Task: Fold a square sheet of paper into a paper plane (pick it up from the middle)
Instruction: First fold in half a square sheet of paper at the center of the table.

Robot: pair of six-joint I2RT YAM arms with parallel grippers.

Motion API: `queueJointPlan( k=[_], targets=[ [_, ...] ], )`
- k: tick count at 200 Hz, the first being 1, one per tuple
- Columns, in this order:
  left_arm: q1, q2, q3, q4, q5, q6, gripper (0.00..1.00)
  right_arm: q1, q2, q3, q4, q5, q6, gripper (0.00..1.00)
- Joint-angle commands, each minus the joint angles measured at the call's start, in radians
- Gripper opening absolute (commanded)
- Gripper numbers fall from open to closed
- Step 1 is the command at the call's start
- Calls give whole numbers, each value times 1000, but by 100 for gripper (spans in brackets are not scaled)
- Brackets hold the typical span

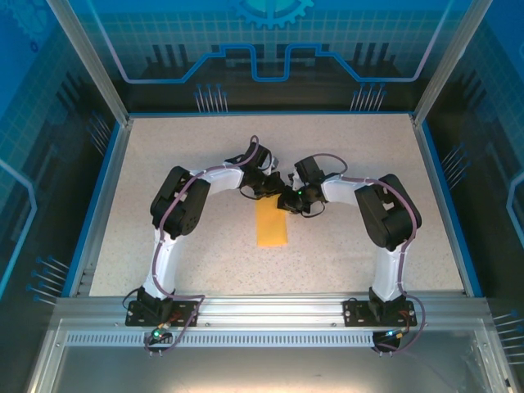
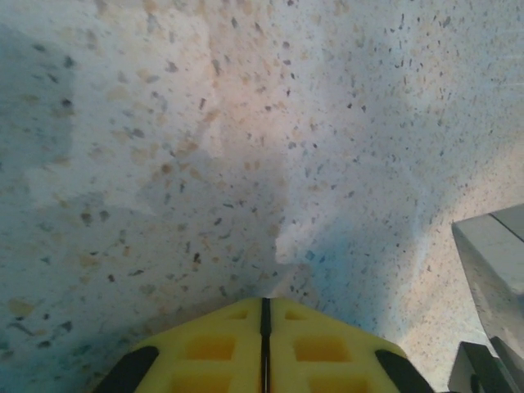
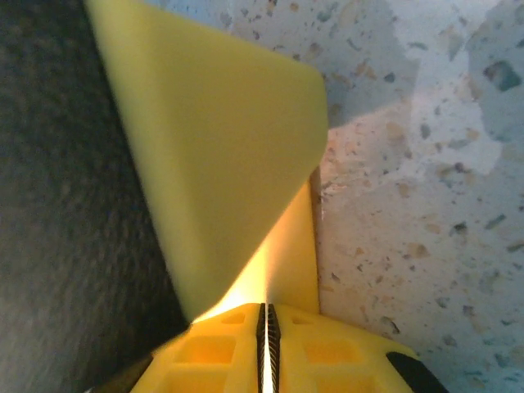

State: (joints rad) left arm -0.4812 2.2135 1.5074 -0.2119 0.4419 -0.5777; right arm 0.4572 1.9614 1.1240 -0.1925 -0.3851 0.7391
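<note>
One speckled beige worktop, blue-rimmed, inside a blue-panelled enclosure. Folded sheet of paper lies mid-worktop; right gripper slightly open at its right edge, near the far corner. Left gripper fingers together, just beyond.

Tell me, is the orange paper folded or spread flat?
Folded: the paper is a narrow rectangle, not square, with a flap creased up.

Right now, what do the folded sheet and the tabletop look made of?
Folded sheet: thin orange-yellow paper, matte; it holds a crisp crease and glows where light passes through. Tabletop: hard, smooth speckled surface, likely laminate or stone-look composite; dark and tan flecks, faint sheen.
</note>
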Motion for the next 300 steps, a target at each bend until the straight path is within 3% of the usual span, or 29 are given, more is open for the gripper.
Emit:
queueJointPlan(
  k=[1, 100, 173, 300],
  targets=[
    [5, -77, 4, 19, 65, -17, 14, 7, 30, 2, -28, 2, 16, 13],
    [4, 18, -45, 12, 32, -38, 0, 11, 30, -11, -22, -25, 18, 11],
    [5, 40, -59, -34, -77, -7, 0, 46, -47, -121, 55, -133, 7, 12],
    [4, 40, -61, -36, -92, -2, 0, 172, -152, -383, 127, -132, 106, 13]
  ],
)
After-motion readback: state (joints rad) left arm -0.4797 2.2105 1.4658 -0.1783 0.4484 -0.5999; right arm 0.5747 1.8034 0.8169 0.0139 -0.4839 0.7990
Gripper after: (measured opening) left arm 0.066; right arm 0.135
